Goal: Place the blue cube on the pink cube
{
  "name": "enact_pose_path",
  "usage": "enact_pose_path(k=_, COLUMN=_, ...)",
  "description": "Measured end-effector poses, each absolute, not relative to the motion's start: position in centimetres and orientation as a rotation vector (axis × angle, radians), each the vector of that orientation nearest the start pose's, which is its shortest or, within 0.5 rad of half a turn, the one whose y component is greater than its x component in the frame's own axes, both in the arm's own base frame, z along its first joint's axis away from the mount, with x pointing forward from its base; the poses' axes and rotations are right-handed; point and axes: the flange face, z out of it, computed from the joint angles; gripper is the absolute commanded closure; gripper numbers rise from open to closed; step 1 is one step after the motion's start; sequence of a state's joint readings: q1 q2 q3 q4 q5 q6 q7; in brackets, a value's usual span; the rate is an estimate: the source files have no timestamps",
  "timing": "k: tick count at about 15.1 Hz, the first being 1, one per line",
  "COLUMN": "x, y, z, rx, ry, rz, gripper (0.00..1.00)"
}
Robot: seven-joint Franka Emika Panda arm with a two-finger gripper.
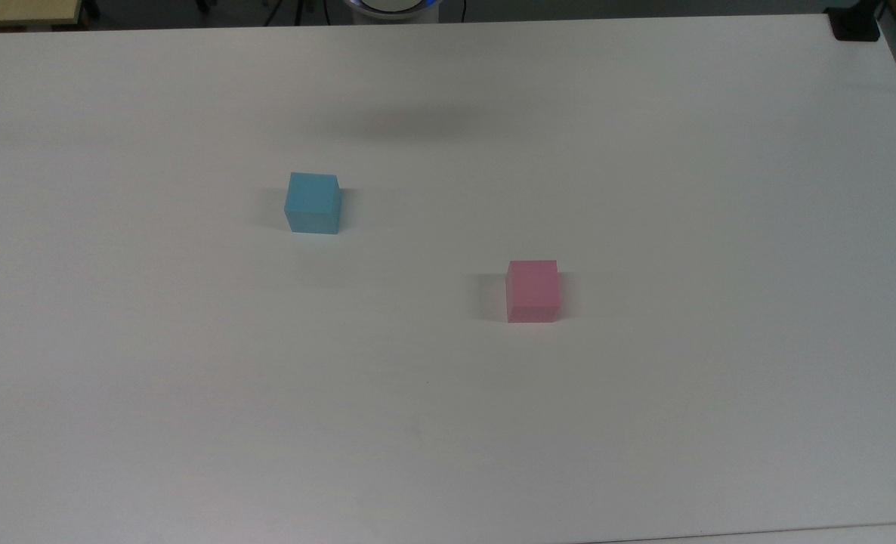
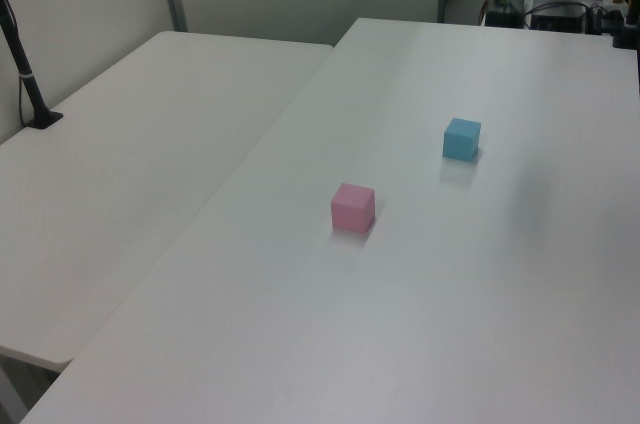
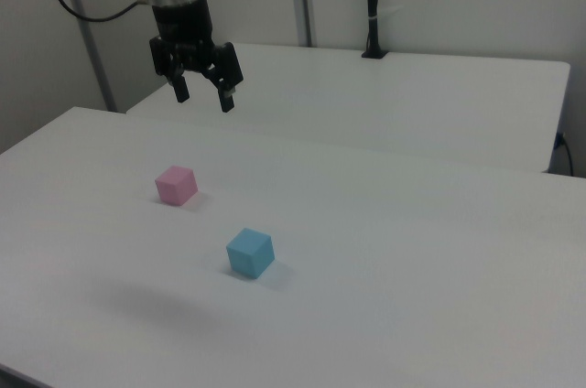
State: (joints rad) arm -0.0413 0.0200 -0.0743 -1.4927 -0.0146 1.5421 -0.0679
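Observation:
The blue cube [image 1: 313, 202] [image 2: 461, 139] [image 3: 250, 253] rests on the white table [image 1: 644, 189], apart from the pink cube [image 1: 532, 291] [image 2: 353, 207] [image 3: 176, 185]. In the top view the blue cube lies up and to the left of the pink one. In the right view my gripper [image 3: 203, 94] hangs open and empty high above the table, over the area behind the pink cube, touching neither cube.
A second white table [image 2: 130, 144] adjoins this one on the left view's left. A black pole on a base [image 2: 30, 94] [image 3: 374, 4] stands on that second table. Cables and equipment [image 2: 560, 4] sit beyond the far edge.

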Motion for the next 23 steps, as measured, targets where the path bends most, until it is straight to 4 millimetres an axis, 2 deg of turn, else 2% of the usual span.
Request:
enact_pose_path(k=16, x=55.7, y=-6.6, z=63.5, rx=-3.158, ry=0.075, rz=-0.027, gripper=0.0)
enact_pose_path(k=20, x=56.0, y=-6.6, z=61.6, rx=-3.158, ry=0.074, rz=-0.015, gripper=0.0)
enact_pose_path(k=23, x=56.7, y=-6.7, z=59.2, rx=-3.16, ry=0.071, rz=-0.061, gripper=0.0)
